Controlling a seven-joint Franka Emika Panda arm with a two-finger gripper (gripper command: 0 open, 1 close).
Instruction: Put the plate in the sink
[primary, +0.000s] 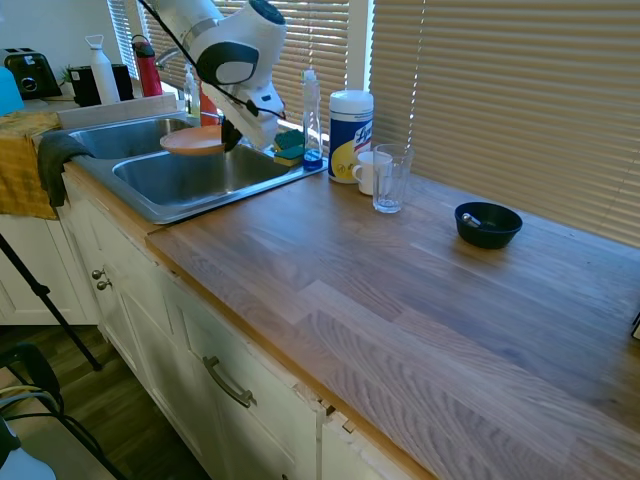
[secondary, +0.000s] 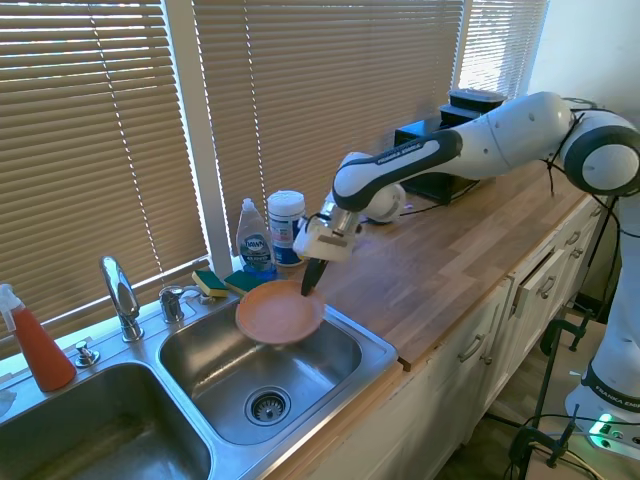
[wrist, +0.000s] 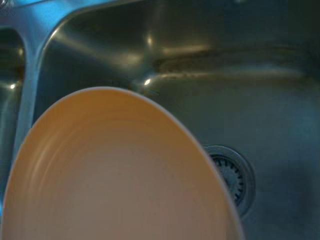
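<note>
Peach-orange, the plate hangs in the air above the sink basin nearest the tabletop, over the drain. The gripper pinches its rim. The carrying looks done; lowering and letting go are left.

Peach plate pinched at its rim by dark fingers, held above sink basin
</note>
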